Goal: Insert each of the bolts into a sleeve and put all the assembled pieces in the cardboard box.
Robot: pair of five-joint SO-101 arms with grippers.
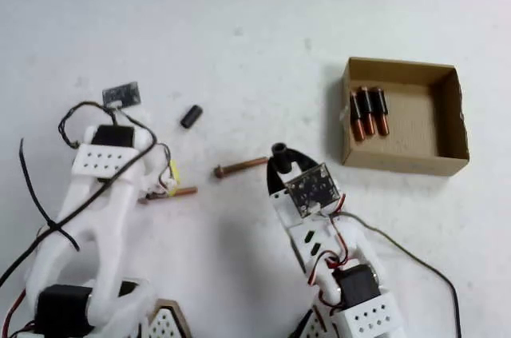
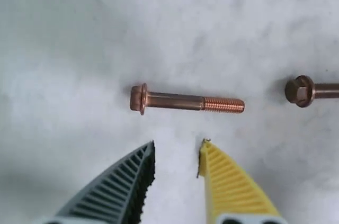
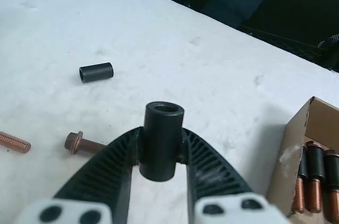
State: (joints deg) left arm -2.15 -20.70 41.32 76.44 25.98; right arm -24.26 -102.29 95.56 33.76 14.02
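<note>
The step in hand seemed to be the joining of bolt and sleeve; three assembled pieces (image 1: pixel 368 113) lay in the cardboard box (image 1: pixel 415 164) near the tabletop's right edge. The right gripper (image 3: pixel 160 138) held a sleeve (image 1: pixel 279 149) about upright near the middle. The left gripper (image 2: pixel 177 152) hung over a bolt (image 2: pixel 188 102) toward the near edge, fingers slightly apart, not touching it. Next, I judge, it should close on the shank and carry the thread to the sleeve's mouth.
</note>
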